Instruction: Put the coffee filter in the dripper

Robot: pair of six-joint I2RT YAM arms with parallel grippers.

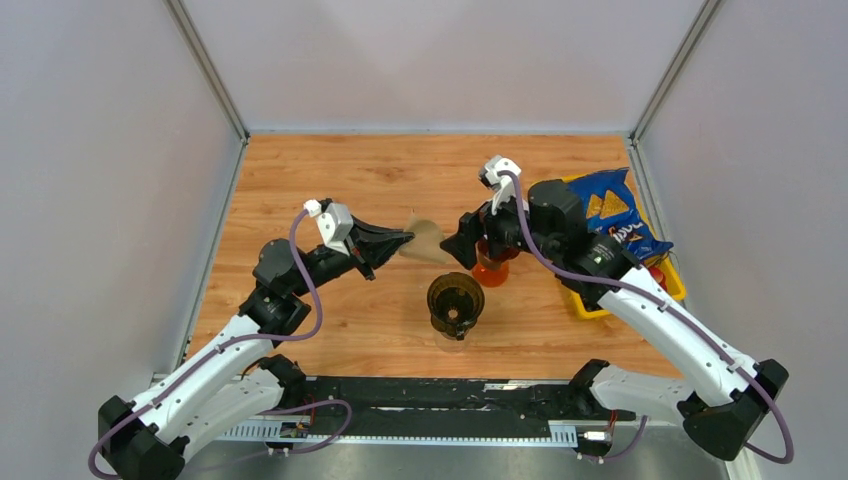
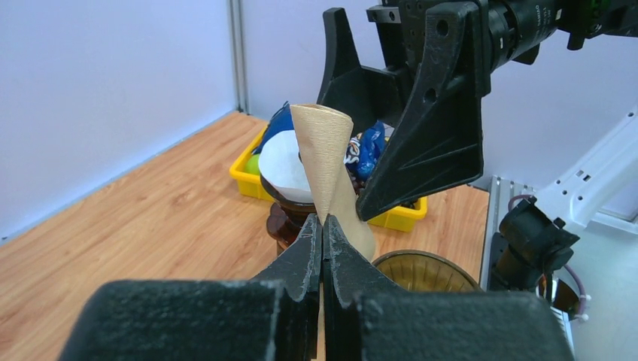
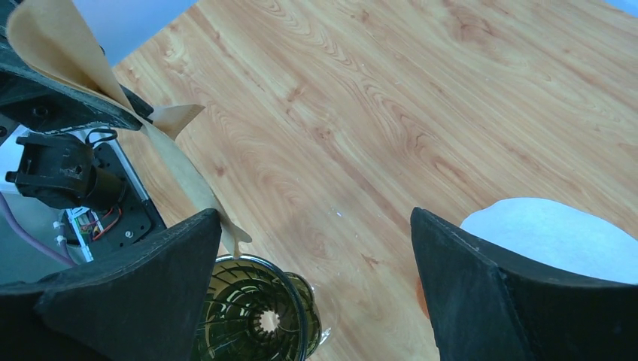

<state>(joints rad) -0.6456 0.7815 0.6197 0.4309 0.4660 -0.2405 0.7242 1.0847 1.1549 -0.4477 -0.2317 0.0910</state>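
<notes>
The dripper [image 3: 259, 320] ran off the right wrist view's bottom edge; the right arm [image 1: 650, 305] and a bag [image 1: 610, 205] hid most of the bin [image 1: 676, 284].

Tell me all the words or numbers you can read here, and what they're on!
Nothing here can be read for sure.
On the blue snack bag in the yellow bin: white lettering, too small and blurred to read.
On the coffee filter and the dripper: no words or numbers show.
</notes>
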